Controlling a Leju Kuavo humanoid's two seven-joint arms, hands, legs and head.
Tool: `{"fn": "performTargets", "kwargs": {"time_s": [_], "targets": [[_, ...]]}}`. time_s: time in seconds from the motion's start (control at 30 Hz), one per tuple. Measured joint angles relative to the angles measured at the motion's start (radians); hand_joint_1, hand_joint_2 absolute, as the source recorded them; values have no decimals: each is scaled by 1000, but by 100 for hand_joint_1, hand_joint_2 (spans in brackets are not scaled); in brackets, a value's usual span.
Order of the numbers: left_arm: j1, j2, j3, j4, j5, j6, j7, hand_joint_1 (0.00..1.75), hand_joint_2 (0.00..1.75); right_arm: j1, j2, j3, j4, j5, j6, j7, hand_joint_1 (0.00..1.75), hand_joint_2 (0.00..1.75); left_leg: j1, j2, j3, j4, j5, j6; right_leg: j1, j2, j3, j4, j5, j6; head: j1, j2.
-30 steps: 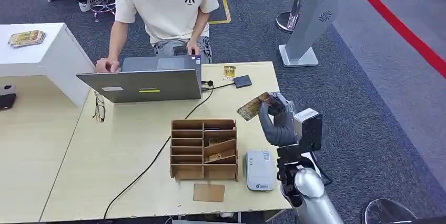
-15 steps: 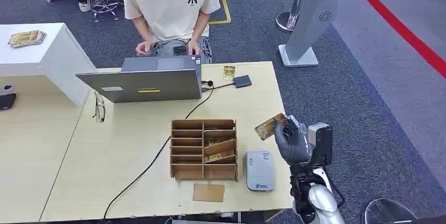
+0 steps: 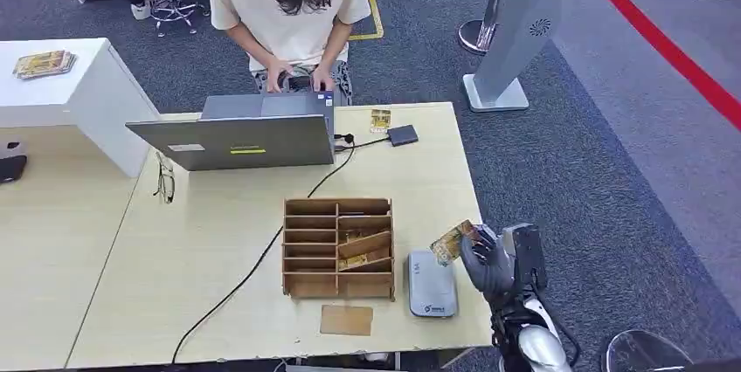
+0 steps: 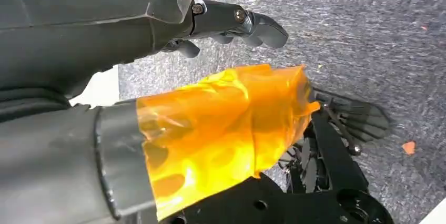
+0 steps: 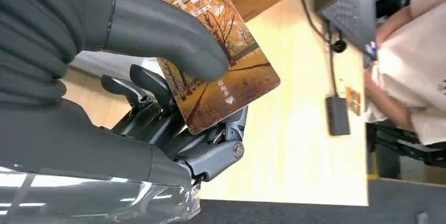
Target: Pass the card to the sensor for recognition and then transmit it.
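My right hand (image 3: 488, 260) pinches a card (image 3: 452, 242) printed with an autumn tree scene, at the table's near right edge. The card is tilted and hovers just above the far right corner of the grey-white sensor box (image 3: 431, 283), which lies flat on the table. In the right wrist view the thumb (image 5: 158, 29) presses on the card's (image 5: 221, 71) face while the dark fingers (image 5: 152, 105) back it from behind. My left hand (image 4: 158, 103) hangs over grey carpet, its thumb wrapped in orange film, holding nothing, fingers apart from the thumb.
A wooden slotted organizer (image 3: 338, 247) with cards in it stands left of the sensor. A brown card (image 3: 346, 320) lies near the front edge. A person (image 3: 293, 5) sits at a laptop (image 3: 240, 132) on the far side. A cable (image 3: 262, 254), glasses (image 3: 164, 177) and a small black box (image 3: 403, 134) lie on the table (image 3: 175, 258).
My right hand has carried the card back toward me and lower, from over the table's right side to just above the sensor. The person has bent forward over the laptop.
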Motion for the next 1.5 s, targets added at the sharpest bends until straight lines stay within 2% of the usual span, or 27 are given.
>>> {"fn": "performTargets", "kwargs": {"time_s": [0.4,0.83,1.07,1.2,1.5], "targets": [[10,-26,47,-74,-16,-39,19,0,0,57,-57,-15,-7,-10,34,32,175,175,0,0,0,0,0,0,0,0,0,0,0,0,1,0],[10,-31,66,-84,-22,-47,19,0,0,63,-66,24,-67,119,6,34,175,175,0,0,0,0,0,0,0,0,0,0,0,0,0,0],[10,-31,67,-84,-18,-40,19,0,0,61,-66,78,-118,273,-44,42,175,175,0,0,0,0,0,0,0,0,0,0,0,0,0,0],[10,-31,67,-84,-14,-39,19,0,0,59,-66,97,-132,305,-55,43,175,175,0,0,0,0,0,0,0,0,0,0,0,0,0,0],[10,-31,43,-84,51,-31,37,0,0,51,-66,115,-142,538,-76,57,175,175,0,0,0,0,0,0,0,0,0,0,0,0,0,0]]}}
